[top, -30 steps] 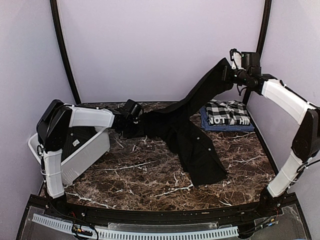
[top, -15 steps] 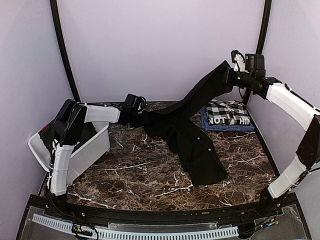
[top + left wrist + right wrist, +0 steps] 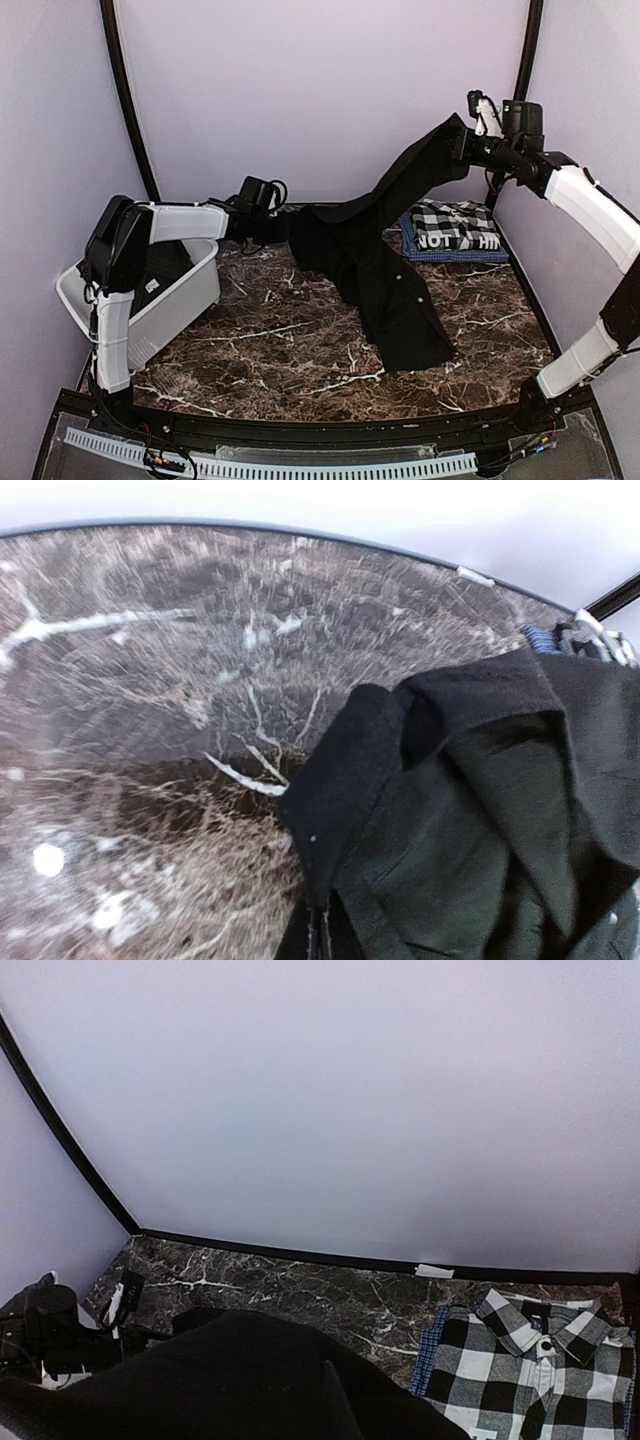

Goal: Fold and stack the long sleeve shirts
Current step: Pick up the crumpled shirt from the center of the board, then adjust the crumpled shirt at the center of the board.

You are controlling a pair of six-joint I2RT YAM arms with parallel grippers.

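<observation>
Near end: black long sleeve shirt [image 3: 385, 290] has its lower part flat on the marble counter [image 3: 270, 340], right of centre, same spot as half a second ago. White plastic bin [image 3: 170, 305] sits tilted at the left edge, unchanged. Diff vs earlier: the left jaws were spread just beside the cloth, now they're clenched on the shirt's far-left edge, and the left arm [image 3: 180, 222] has shifted slightly left and up. In the left wrist view, a folded black flap runs down to the bottom edge where the jaws sit; the jaws themselves are visible there. The shirt's left shoulder area now looks pulled a bit straighter towards that arm. Far right: the checked shirt [image 3: 455, 225], lettered "NOT", lies folded on a blue checked one on the counter's back corner and hasn't moved. Above it the right jaws stay clamped on the black shirt's sleeve, held high, with the right arm [image 3: 590, 205] shifted slightly up and right. Count: at least three shirts (one black, two checked), one bin, two arms.
</observation>
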